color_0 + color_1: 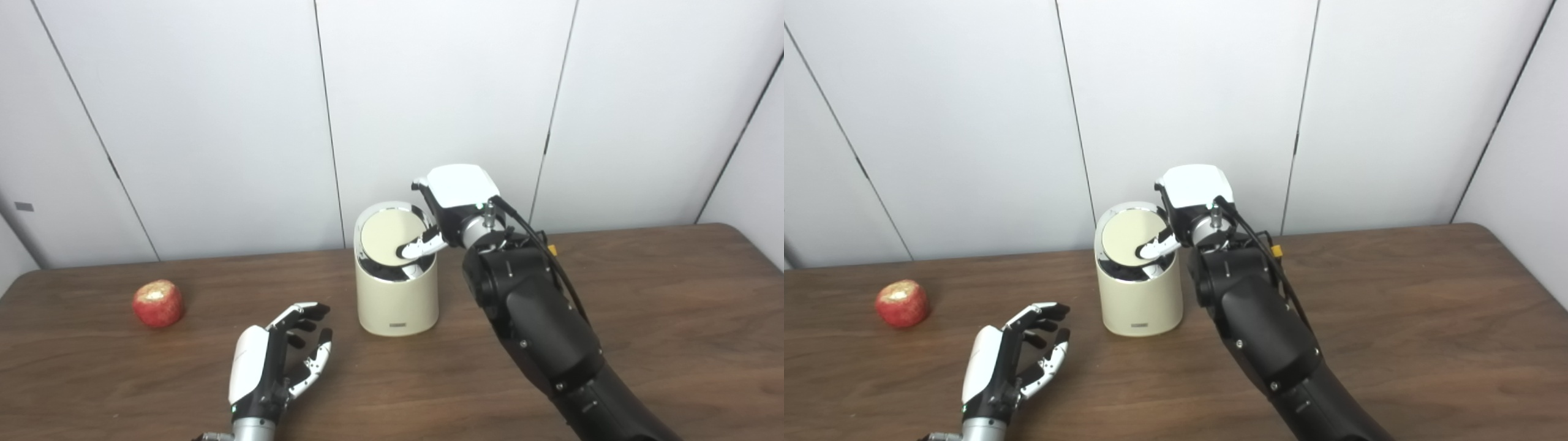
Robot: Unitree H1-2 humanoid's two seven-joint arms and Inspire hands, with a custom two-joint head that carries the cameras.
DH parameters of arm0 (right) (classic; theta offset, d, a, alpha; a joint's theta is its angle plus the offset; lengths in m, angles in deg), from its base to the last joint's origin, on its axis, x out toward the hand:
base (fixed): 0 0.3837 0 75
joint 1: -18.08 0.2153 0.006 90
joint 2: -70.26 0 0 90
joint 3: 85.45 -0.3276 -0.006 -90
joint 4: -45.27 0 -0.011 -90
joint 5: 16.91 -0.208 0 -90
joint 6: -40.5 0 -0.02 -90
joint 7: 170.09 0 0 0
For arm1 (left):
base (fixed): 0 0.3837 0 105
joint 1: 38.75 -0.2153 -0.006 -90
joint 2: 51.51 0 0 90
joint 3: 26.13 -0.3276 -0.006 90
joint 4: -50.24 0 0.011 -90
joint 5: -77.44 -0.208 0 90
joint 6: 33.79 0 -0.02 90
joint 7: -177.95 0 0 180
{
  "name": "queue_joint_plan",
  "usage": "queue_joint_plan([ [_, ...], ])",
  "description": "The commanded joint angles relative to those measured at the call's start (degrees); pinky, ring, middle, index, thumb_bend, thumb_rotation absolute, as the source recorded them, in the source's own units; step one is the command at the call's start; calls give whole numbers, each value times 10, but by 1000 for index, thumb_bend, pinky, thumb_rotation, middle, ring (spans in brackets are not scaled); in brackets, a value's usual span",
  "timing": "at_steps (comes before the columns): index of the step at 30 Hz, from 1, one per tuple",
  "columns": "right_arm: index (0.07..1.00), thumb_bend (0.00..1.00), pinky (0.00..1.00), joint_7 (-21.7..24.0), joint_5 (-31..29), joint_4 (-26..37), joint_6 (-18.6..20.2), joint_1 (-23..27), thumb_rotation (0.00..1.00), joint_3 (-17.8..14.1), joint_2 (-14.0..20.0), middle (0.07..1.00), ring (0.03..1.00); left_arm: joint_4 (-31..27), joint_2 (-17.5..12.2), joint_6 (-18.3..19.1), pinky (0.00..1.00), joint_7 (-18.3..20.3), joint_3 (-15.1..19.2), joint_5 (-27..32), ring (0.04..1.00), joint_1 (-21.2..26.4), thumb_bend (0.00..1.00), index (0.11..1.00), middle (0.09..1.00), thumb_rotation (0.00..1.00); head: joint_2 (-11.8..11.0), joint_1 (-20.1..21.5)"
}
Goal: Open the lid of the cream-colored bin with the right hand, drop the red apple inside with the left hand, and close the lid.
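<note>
On the table point(643, 318), I've got the right hand point(456, 205) above the bin point(397, 288), one fingertip point(409, 250) on its shut lid point(387, 237). Left of the bin my left hand point(278, 361) waits spread, empty; apple point(158, 303) further left.

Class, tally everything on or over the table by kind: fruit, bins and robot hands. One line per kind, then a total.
Fruit: 1, the red apple, on the table.
Bins: 1, the cream-colored bin, its lid shut.
Robot hands: 2, the left hand and the right hand.
Total: 4
</note>
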State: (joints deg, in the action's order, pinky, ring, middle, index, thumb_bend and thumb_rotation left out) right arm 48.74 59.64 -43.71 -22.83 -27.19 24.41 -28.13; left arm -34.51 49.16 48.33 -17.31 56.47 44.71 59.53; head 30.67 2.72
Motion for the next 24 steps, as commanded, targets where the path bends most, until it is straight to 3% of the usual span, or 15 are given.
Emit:
queue_joint_plan([
  [1, 866, 870, 490, 7, -23, 35, 2, 20, 491, -17, -10, 760, 656, 3, -3, -18, 537, -11, -1, 0, 654, 6, 262, 695, 690, 278, 0, 1],
  [3, 834, 866, 353, 16, -45, 61, 1, 19, 487, -36, -5, 642, 504, 4, -4, -18, 534, -11, -1, 0, 654, 6, 263, 696, 690, 283, -1, 1],
  [5, 828, 861, 408, 25, -55, 79, 1, 19, 506, -46, -1, 689, 591, 4, -5, -17, 531, -10, -1, 0, 651, 6, 264, 694, 689, 288, -2, 1],
  [6, 797, 859, 503, 27, -57, 86, 2, 18, 517, -56, -4, 760, 691, 4, -5, -17, 533, -9, -1, 1, 652, 6, 266, 695, 689, 294, -2, 2],
  [8, 812, 864, 445, 30, -55, 103, 2, 13, 520, -78, -13, 715, 627, 6, -6, -21, 535, -11, -1, 1, 654, 6, 266, 695, 690, 298, -3, 2],
  [9, 817, 862, 471, 29, -56, 110, 2, 11, 537, -86, -17, 740, 658, 8, -7, -24, 535, -12, -1, 1, 652, 7, 265, 694, 687, 283, -3, 3],
  [11, 756, 861, 440, 12, -62, 127, -3, 6, 559, -88, -11, 697, 611, 9, -8, -23, 535, -10, -1, 1, 652, 7, 264, 695, 687, 287, -4, 3],
  [14, 826, 879, 498, -8, -74, 147, -8, -7, 706, -94, -2, 753, 664, 10, -8, -22, 530, -11, -1, -1, 650, 7, 264, 695, 688, 298, -5, 2],
  [15, 831, 880, 498, -15, -82, 152, -4, -12, 712, -101, -4, 754, 663, 11, -8, -22, 530, -11, -1, -1, 650, 7, 264, 695, 688, 297, -5, 2],
  [18, 867, 895, 644, -42, -108, 163, -4, -26, 740, -116, -6, 851, 791, 15, -9, -27, 539, -13, -1, 0, 653, 8, 266, 695, 687, 296, -7, 2],
  [24, 889, 908, 751, -115, -139, 177, -18, -62, 800, -124, 3, 887, 872, 16, -11, -23, 543, -13, -1, -3, 657, 8, 269, 696, 690, 332, -8, 2],
])
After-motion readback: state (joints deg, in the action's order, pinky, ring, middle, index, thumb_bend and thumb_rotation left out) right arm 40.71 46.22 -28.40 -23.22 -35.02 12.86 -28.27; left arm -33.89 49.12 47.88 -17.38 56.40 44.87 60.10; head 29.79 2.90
